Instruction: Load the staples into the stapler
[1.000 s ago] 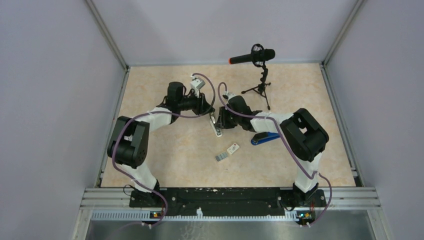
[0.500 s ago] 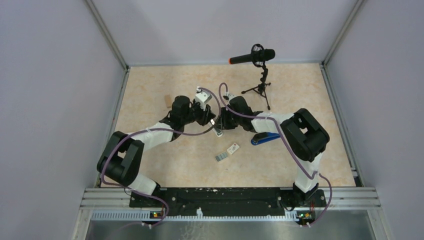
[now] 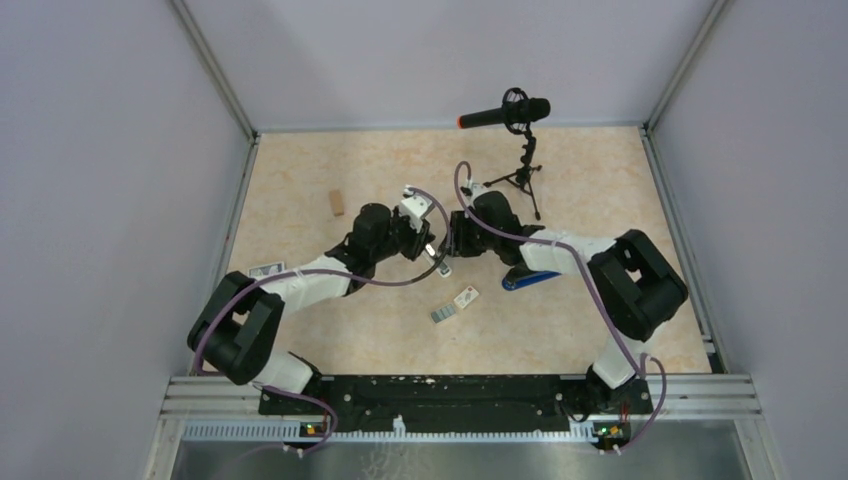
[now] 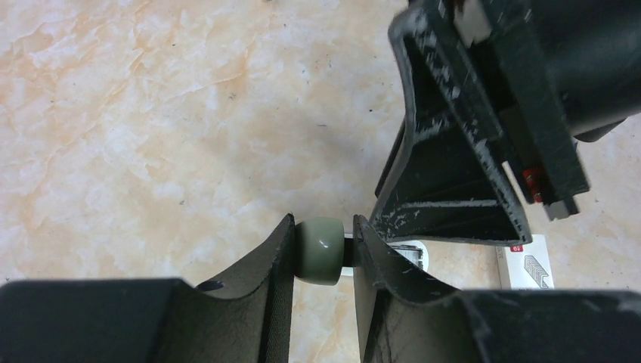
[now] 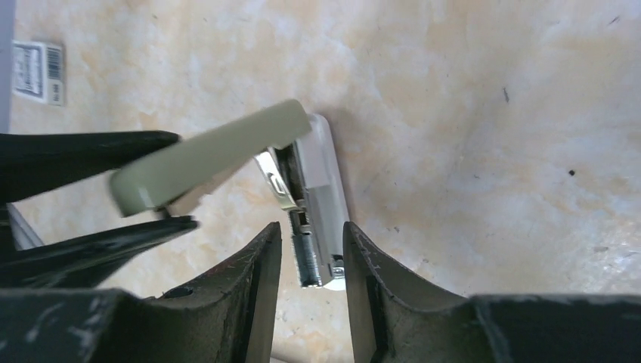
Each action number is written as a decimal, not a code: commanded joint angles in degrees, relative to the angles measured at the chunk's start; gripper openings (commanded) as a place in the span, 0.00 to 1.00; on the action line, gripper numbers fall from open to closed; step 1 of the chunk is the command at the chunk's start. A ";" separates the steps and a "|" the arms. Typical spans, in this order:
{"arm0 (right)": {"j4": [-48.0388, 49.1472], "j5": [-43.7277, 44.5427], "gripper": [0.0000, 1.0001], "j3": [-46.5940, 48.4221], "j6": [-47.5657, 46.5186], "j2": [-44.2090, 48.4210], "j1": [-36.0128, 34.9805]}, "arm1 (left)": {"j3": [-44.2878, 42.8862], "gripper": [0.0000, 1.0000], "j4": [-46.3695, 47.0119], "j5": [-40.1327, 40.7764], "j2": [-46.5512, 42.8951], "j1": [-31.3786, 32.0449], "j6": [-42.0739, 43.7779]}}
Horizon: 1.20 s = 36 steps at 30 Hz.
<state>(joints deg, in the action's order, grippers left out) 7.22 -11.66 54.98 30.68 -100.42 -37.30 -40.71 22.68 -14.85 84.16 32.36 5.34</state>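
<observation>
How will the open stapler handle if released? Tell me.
The stapler is hinged open; its lid would likely drop or snap shut if the left gripper lets go. Its smooth rounded lid probably slips easily. Small, so probably light; the right gripper is open above its base, so it likely won't stop sliding.

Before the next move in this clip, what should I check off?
1. Lid of the stapler lifted off its rail: ok.
2. The left claw shut on that lid: ok.
3. The right claw clamping the base: not ok; it is open above the base.
4. The staples in the rail: not ok; they lie on the table.
5. A claw free to fetch them: ok.
</observation>
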 commanded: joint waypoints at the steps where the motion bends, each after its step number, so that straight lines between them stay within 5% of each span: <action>1: 3.30 0.20 0.36 0.12 0.41 4.90 1.29 | -0.16 0.16 3.00 3.72 -0.97 1.70 0.79; 8: 5.24 0.97 0.36 -4.18 2.41 9.39 2.23 | 0.51 0.17 2.84 8.56 -1.16 4.89 2.40; 19: 2.82 6.87 0.39 -11.50 2.62 22.43 6.66 | 1.73 0.35 1.23 17.33 -0.54 10.68 4.76; 25: 1.81 6.96 0.39 -13.03 2.36 25.30 8.02 | 1.81 0.57 -0.26 11.68 -2.11 11.06 1.62; 36: 1.64 5.60 0.40 -14.70 1.76 26.11 8.21 | -2.72 0.75 -8.68 5.72 -5.20 11.06 -7.96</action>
<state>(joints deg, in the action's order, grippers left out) 7.66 -5.48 41.54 33.19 -76.49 -29.45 -39.77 16.99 -7.07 81.67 43.22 2.79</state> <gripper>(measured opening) 0.399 0.718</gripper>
